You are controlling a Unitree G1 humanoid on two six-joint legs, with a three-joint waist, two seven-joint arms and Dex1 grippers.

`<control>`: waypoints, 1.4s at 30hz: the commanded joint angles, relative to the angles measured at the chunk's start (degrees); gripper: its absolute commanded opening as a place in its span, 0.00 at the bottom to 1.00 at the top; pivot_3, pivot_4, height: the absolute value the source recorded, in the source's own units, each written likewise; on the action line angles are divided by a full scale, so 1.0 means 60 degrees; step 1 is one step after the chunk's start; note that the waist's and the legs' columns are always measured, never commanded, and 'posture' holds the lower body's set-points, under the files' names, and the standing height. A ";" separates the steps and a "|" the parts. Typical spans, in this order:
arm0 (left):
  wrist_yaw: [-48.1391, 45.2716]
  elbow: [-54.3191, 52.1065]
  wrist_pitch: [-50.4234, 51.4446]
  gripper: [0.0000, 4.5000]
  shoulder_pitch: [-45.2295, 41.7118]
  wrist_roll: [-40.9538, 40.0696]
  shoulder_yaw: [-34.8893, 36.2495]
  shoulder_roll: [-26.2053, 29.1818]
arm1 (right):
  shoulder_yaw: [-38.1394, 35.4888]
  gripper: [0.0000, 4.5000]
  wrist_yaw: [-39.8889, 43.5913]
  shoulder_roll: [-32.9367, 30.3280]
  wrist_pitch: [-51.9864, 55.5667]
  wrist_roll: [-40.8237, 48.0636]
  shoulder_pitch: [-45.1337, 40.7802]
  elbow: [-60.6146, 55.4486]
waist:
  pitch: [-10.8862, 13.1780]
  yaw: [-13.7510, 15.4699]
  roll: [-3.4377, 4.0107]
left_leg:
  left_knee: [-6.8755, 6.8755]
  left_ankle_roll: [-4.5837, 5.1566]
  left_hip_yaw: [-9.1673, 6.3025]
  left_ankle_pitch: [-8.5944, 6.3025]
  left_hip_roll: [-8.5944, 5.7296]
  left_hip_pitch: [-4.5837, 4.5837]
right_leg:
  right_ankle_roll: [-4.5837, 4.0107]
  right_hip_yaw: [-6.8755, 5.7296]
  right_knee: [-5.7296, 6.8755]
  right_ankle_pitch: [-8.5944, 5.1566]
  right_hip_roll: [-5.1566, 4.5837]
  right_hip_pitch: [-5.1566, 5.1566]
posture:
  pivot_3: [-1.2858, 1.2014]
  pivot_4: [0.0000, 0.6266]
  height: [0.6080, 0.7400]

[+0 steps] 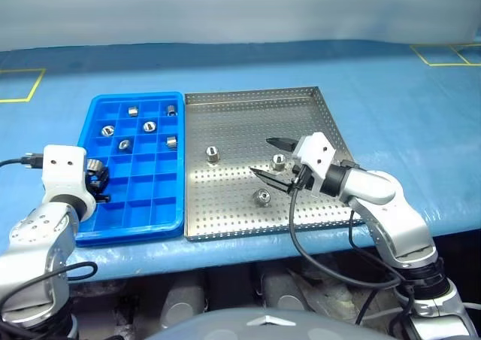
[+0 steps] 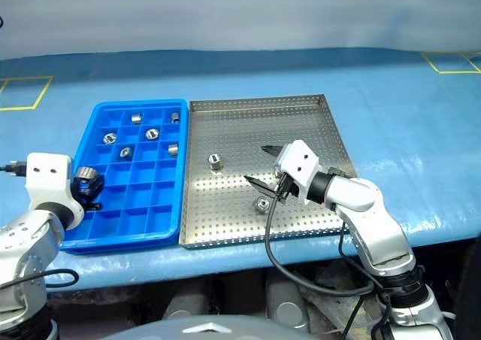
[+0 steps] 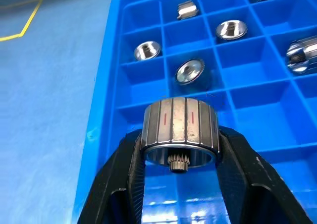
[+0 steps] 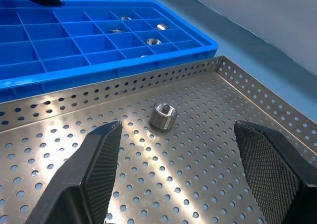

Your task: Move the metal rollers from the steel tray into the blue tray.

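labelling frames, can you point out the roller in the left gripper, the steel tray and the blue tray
roller [image 3: 180, 131]: left wrist view, on its ribbed side wall.
steel tray [image 1: 248, 122]: left eye view, bare perforated floor near the far rim.
blue tray [image 1: 140, 95]: left eye view, on its far rim.

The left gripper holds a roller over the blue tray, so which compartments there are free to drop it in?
The blue tray is bare in its near rows, under the left gripper and held roller. The far rows are partly filled with rollers.
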 commanded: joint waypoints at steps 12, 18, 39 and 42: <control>0.0650 0.2107 -0.1555 0.39 -0.1298 0.0472 -0.0404 -0.0274 | 0.0578 0.85 -0.0338 0.0020 0.0008 -0.0428 0.0181 -0.0002 | -0.0010 0.0095 -0.0026 | 0.0000 -0.0006 0.0000 0.0002 0.0000 -0.0001 | -0.0050 -0.0039 0.0002 -0.0010 -0.0038 0.0000 | 0.47 0.24 1.00; 0.0720 0.2445 -0.1864 0.55 -0.1093 0.0539 -0.0423 -0.0338 | 0.0452 0.85 -0.0526 -0.0003 -0.0020 -0.0457 0.0242 -0.0046 | -0.0010 -0.0003 -0.0026 | -0.0002 -0.0007 -0.0008 0.0001 0.0001 -0.0003 | -0.0040 -0.0052 0.0002 -0.0004 -0.0081 -0.0002 | 0.47 0.24 1.00; -0.0574 0.3009 -0.3403 0.87 -0.2707 -0.0883 -0.4201 -0.2352 | 0.0095 0.85 -0.1345 0.0044 -0.0010 -0.0851 0.0457 -0.0208 | -0.0016 -0.0162 -0.0034 | -0.0002 0.0005 -0.0005 -0.0004 -0.0031 -0.0007 | -0.0005 -0.0048 -0.0008 0.0016 -0.0056 0.0005 | 0.44 0.24 1.00; -0.0359 0.3780 -0.3332 0.87 -0.2871 -0.0478 -0.4801 -0.2293 | -0.0005 0.85 -0.1408 -0.0001 0.0026 -0.0862 0.0587 -0.0325 | -0.0016 -0.0314 -0.0034 | -0.0001 0.0006 -0.0003 -0.0003 -0.0026 -0.0007 | -0.0003 -0.0042 -0.0007 0.0017 -0.0039 0.0004 | 0.42 0.24 1.00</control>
